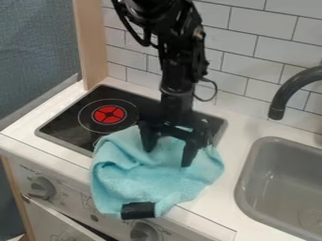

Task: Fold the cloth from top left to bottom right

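The black gripper [168, 156] hangs over the blue cloth [141, 181], its two fingers spread wide, with no fold pinched between them that I can see. The cloth lies rumpled across the front of the stove [63, 120] and the counter [229, 197], draping over the front edge between two knobs [42, 188], a black piece [138, 210] at its lower edge.

One each: cloth [135, 183], gripper [168, 157], stovetop [66, 122], sink [244, 181], tap [284, 94]. Two knobs [42, 188]; burners [108, 114], one in sight.
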`<state>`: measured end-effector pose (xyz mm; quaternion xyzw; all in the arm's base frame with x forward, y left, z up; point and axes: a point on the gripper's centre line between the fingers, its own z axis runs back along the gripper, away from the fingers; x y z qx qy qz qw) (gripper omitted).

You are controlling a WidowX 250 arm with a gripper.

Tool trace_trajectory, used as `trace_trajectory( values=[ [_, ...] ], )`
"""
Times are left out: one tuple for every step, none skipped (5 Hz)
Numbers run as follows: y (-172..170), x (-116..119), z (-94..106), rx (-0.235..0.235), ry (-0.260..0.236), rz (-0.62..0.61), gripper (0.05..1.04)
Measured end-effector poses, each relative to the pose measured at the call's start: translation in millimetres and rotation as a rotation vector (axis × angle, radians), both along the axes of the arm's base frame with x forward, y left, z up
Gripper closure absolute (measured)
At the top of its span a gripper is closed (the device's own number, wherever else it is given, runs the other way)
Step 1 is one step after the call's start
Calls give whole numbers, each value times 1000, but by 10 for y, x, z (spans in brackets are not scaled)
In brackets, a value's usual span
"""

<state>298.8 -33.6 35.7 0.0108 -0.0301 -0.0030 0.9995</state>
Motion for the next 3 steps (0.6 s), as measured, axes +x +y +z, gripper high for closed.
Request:
trace_trajectory(
  values=[
    [-14, 60, 213, -28, -47, 8, 85],
    [-39, 36, 438, -53, -83, 14, 85],
    [-51, 33, 700, -84, -138, 13, 85]
  ],
)
